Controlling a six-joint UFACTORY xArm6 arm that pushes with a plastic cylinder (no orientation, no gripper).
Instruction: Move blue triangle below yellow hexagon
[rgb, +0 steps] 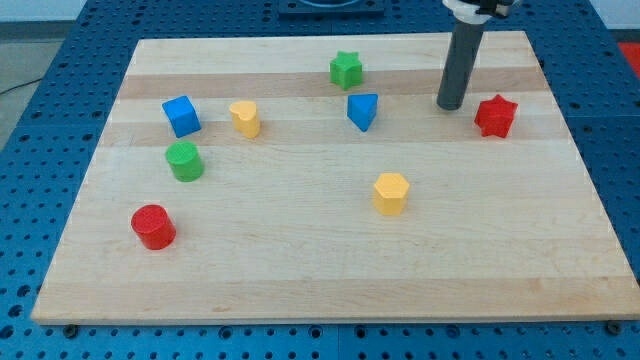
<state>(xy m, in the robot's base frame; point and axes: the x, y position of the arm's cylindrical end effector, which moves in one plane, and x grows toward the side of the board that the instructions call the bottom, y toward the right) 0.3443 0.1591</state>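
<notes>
The blue triangle sits on the wooden board in the upper middle. The yellow hexagon sits below it and a little to the right, near the board's centre. My tip rests on the board to the right of the blue triangle, apart from it, and just left of a red star. The rod rises from the tip toward the view's top.
A green star lies above the blue triangle. A blue cube, a yellow block, a green cylinder and a red cylinder sit on the left half. The board's edge runs along the bottom.
</notes>
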